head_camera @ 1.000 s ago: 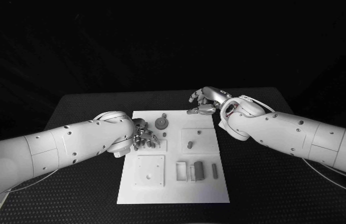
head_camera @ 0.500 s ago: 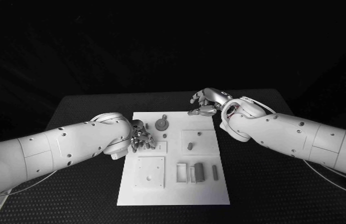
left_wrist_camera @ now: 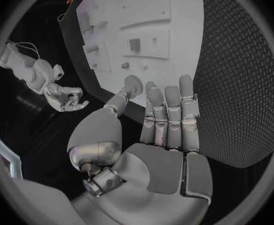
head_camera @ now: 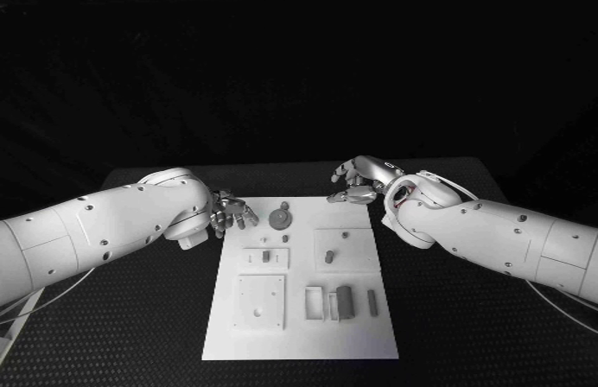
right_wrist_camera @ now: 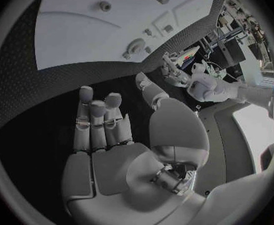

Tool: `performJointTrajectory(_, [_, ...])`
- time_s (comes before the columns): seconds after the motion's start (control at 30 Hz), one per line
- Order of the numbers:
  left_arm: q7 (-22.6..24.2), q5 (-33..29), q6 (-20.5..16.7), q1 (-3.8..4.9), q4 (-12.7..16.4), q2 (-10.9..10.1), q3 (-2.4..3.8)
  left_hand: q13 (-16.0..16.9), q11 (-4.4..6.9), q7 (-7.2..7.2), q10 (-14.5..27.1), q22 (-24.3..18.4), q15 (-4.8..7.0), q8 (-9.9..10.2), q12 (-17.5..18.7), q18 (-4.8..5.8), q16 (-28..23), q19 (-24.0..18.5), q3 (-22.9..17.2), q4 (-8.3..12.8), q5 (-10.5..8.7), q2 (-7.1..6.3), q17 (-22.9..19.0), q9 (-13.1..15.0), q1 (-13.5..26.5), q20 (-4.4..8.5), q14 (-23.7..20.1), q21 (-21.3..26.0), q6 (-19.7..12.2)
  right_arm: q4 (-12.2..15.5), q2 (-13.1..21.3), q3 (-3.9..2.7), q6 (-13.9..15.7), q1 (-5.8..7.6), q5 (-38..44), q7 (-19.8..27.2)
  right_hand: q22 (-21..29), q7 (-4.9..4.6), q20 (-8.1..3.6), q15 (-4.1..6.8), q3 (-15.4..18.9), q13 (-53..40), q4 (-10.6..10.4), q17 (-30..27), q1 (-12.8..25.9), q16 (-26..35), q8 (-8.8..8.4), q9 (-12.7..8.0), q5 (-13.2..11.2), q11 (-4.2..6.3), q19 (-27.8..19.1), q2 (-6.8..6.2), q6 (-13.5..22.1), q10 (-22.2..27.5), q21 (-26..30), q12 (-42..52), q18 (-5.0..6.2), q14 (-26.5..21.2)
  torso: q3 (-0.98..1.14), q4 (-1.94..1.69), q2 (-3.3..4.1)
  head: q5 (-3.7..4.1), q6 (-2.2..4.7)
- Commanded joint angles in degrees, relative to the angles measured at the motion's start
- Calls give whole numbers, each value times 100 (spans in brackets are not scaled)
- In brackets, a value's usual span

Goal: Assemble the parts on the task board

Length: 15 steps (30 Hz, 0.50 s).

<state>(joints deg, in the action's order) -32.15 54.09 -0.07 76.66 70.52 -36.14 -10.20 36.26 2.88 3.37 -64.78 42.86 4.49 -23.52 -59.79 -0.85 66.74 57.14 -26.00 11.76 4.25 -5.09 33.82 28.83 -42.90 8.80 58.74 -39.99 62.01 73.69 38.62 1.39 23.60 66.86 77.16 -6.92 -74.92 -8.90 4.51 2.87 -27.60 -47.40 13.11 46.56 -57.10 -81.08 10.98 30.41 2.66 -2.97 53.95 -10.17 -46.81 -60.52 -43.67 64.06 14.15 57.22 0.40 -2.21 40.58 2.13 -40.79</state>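
Left hand [head_camera: 229,212], fingers apart and holding nothing, hovers at the far left corner of the task board [head_camera: 302,339]. Right hand [head_camera: 358,184], fingers spread and likewise holding nothing, hovers at the board's far right corner. The white board lies mid-table [head_camera: 473,318]. Grey parts rest on it: a round piece [head_camera: 281,219] at the far end, a short peg [head_camera: 329,255] at centre, upright blocks [head_camera: 344,299] nearer.

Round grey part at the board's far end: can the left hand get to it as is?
Probably yes. The left hand is empty, fingers apart, beside the task board's far left corner; nothing lies between it and the round grey part.
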Motion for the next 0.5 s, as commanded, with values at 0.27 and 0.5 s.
performJointTrajectory(0.27, [44,-10,158,18,-730,427,13,-3,-16,19,72,29,13,58,0,-22,32,-46,161,64,1,64,-29,-13,113,127,-60,64,-110,-10,-24,-3,-55,-4,6,33,-84,-56,33,29,36,8,10,-7,9,-16,20,-7,16,6,-24,65,-1,-9,-7,21,85,1,-1,5,4,3,14])
performJointTrajectory(0.5, [63,154,369,6,-1293,851,1,-5,-89,94,168,32,-9,159,15,-1,15,-111,227,81,-18,55,-61,-57,173,111,-148,128,-294,-4,-39,-3,-51,-4,5,32,-84,-56,33,29,37,9,10,-8,10,-15,20,-7,16,6,-25,65,0,-9,-6,21,85,0,-5,10,21,15,28])
